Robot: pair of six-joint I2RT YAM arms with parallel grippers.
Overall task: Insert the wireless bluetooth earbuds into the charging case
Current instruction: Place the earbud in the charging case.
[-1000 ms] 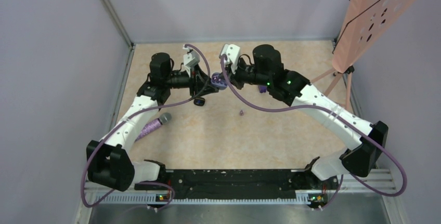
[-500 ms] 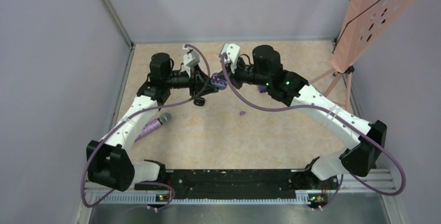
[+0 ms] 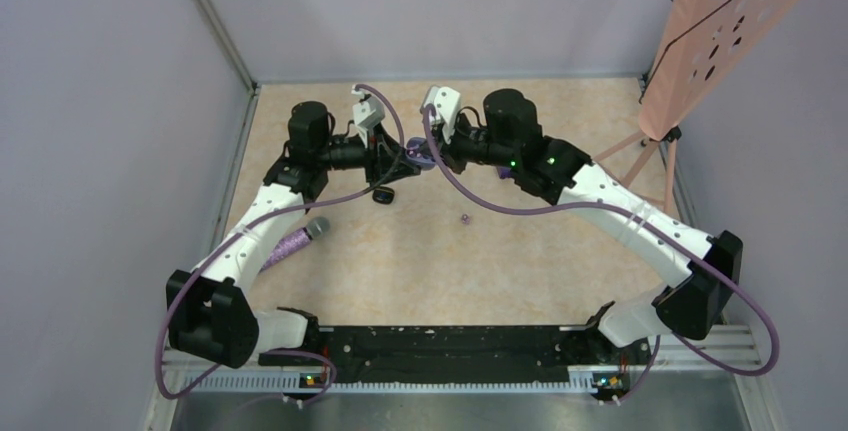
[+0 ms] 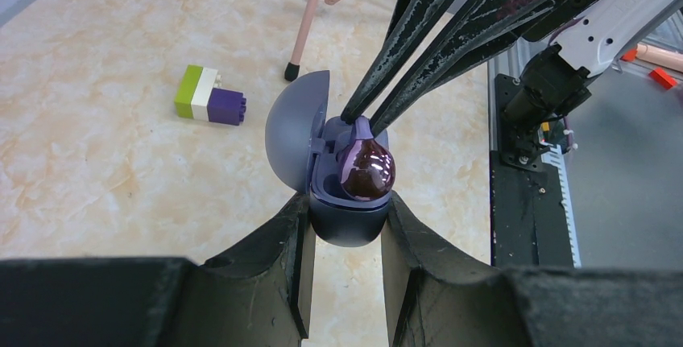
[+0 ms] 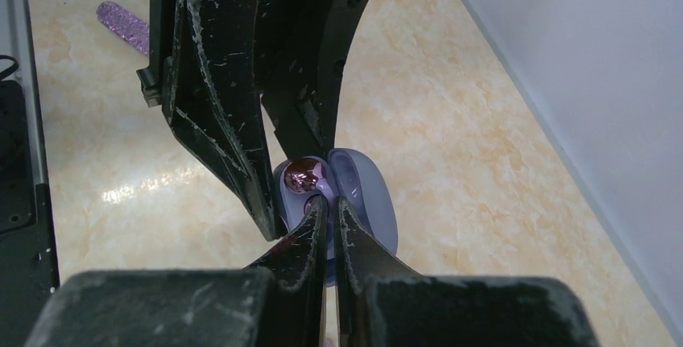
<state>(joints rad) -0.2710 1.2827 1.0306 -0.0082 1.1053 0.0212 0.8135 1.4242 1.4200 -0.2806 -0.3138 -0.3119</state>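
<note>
Case [image 4: 348, 230] is clamped by the left gripper [image 4: 348, 212] over the table's [image 3: 400, 261] far side, lid open. One earbud [image 4: 366, 171] looks nearly seated, tip pinched by the right gripper [image 5: 329, 208]. A loose bud [image 3: 464, 218] mid-table isn't loaded yet.

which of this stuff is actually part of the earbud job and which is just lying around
Part of the job:
charging case, lid open, clamped in the left pincer
purple earbud, pinched by the right pincer, in the case's well
small purple piece loose on the table, likely another earbud

Just lying about:
green-and-purple block
glittery purple microphone
pink stand
</note>
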